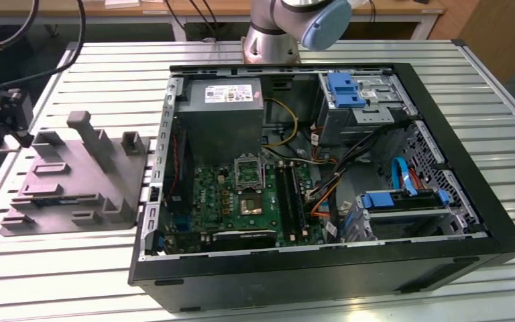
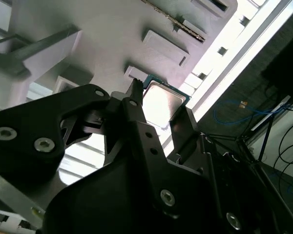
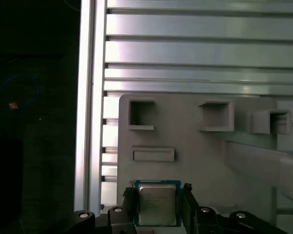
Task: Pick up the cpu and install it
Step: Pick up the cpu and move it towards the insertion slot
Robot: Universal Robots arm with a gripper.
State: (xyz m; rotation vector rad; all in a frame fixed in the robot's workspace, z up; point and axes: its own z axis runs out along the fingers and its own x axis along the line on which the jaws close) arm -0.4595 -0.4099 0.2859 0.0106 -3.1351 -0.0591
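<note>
Gripper (image 3: pixel 157 189) — holding cpu (image 3: pixel 157 204) (off fixture (image 3: pixel 210 156))

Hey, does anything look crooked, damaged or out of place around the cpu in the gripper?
Nothing stands out. The cpu is clear of the grey fixture, with no visible damage. The gripper is holding it.

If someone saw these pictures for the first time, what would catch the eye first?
The open computer case takes up most of the slatted metal table in the exterior view, with its green board laid bare. At that view's left stands the grey fixture, and in the first wrist view the silver cpu is held clear of it, in the gripper.
</note>
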